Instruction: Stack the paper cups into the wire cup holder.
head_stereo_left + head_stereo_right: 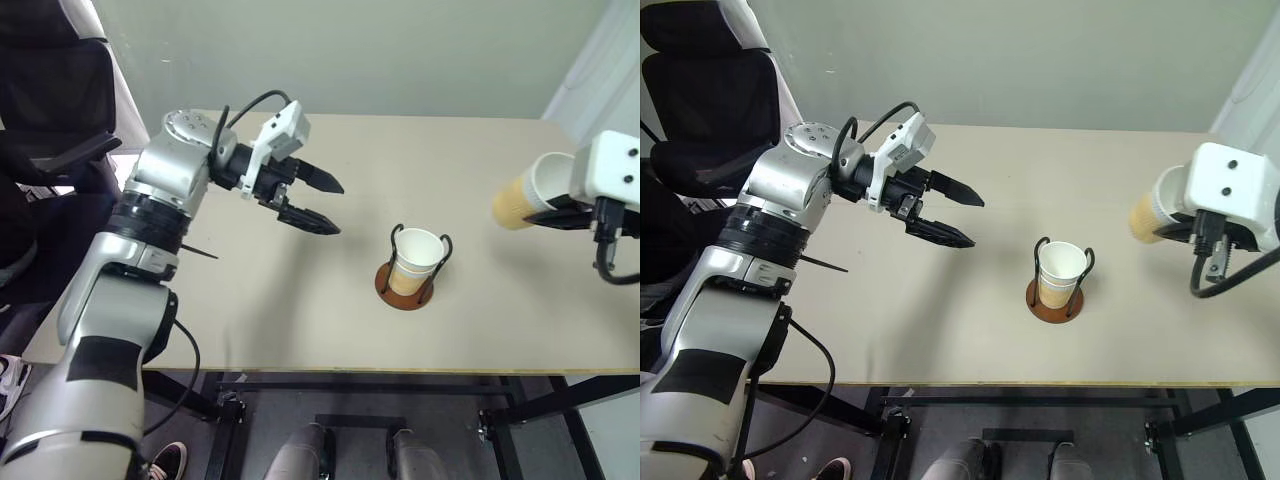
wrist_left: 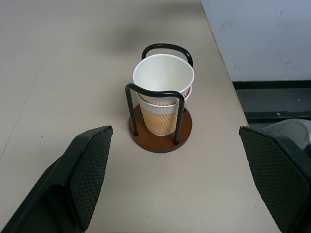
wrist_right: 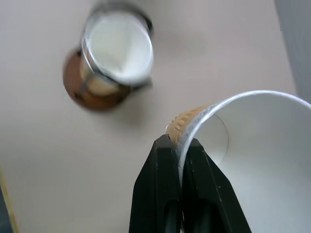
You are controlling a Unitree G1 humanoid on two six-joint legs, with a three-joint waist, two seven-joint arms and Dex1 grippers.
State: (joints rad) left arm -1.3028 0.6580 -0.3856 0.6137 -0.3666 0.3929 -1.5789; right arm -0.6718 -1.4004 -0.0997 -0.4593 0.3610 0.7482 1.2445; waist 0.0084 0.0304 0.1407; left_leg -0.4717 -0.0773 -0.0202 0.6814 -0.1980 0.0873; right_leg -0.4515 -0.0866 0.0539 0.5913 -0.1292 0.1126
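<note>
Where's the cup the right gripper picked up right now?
In the head views it's at the far right, pinched by its rim in the right gripper: the paper cup is above the table, right of the wire cup holder.

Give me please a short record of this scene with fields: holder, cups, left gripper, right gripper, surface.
holder: wire cup holder stands upright on the table, between the two arms
cups in holder: two nested paper cups
left gripper: left gripper open, empty, above the table, to the holder's left
right gripper: right gripper shut on the wall of a third paper cup, held tilted in the air, to the holder's right
surface: beige table
</note>
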